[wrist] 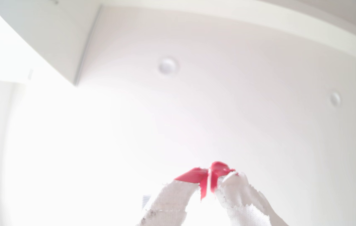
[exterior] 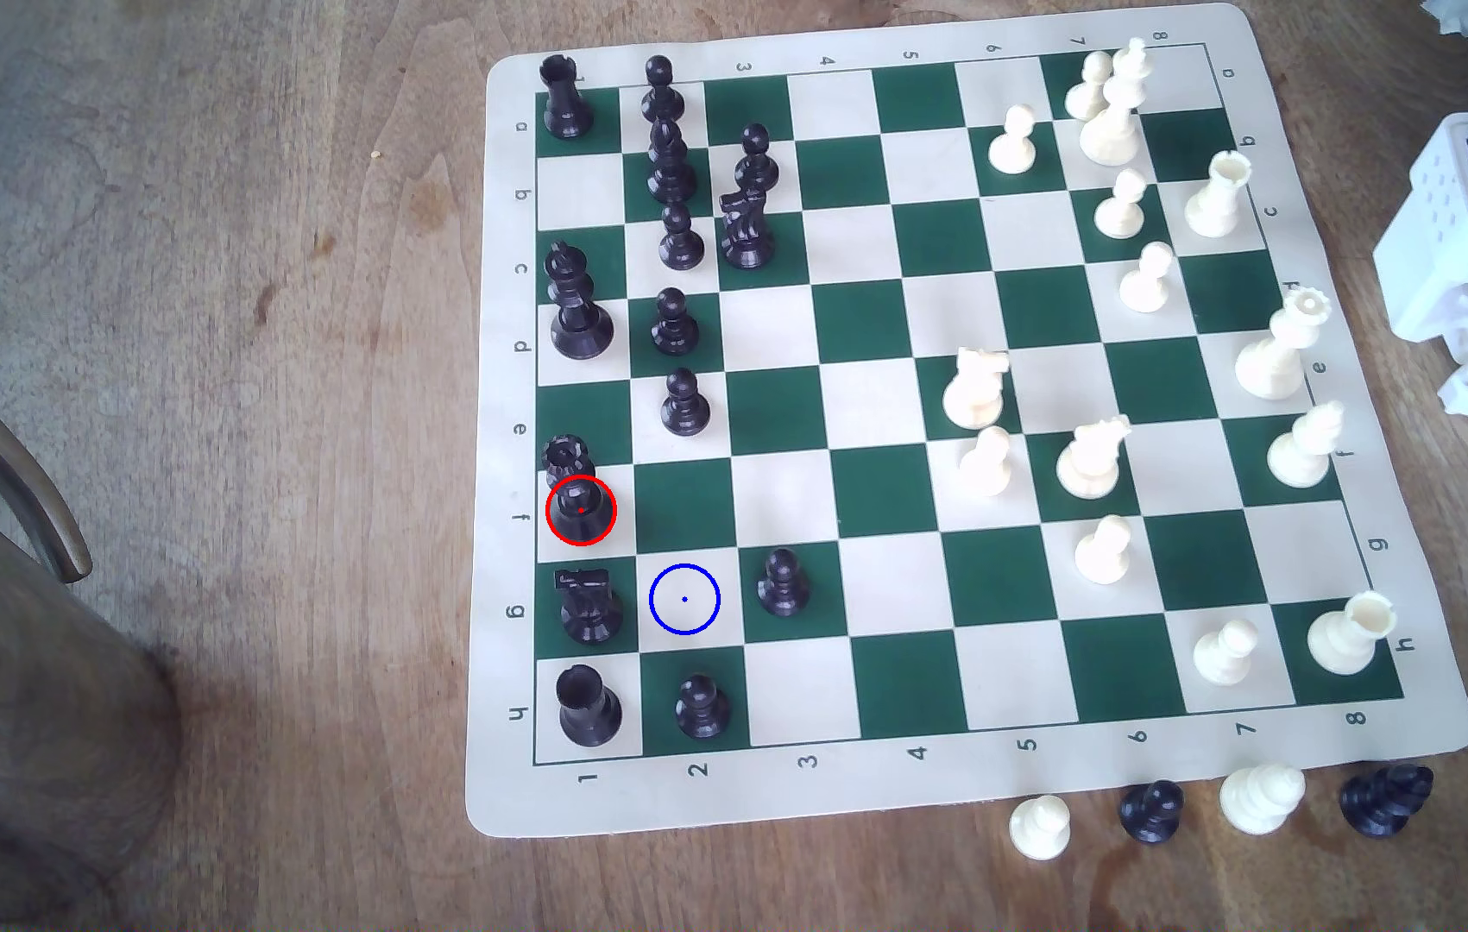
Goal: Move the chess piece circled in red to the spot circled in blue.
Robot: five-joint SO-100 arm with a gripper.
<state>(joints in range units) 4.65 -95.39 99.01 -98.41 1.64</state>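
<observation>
Queen, glossy black with notched coronet [exterior: 579, 502], stands upright on the red-ringed cream square at lower left of the exterior frame, untouched. Blue-ringed cream square [exterior: 684, 599] lies diagonally adjacent, beside a black knight [exterior: 589, 608], so you need a lift. Red-tipped, cloth-wrapped gripper [wrist: 209, 173] points ceilingward, tips pressed together, holding nothing.

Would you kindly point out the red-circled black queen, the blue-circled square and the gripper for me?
black queen [exterior: 579, 502], exterior view, on its lower stem inside the red ring.
blue-circled square [exterior: 684, 599], exterior view, on its centre dot.
gripper [wrist: 209, 172], wrist view, where its red tips meet.
</observation>
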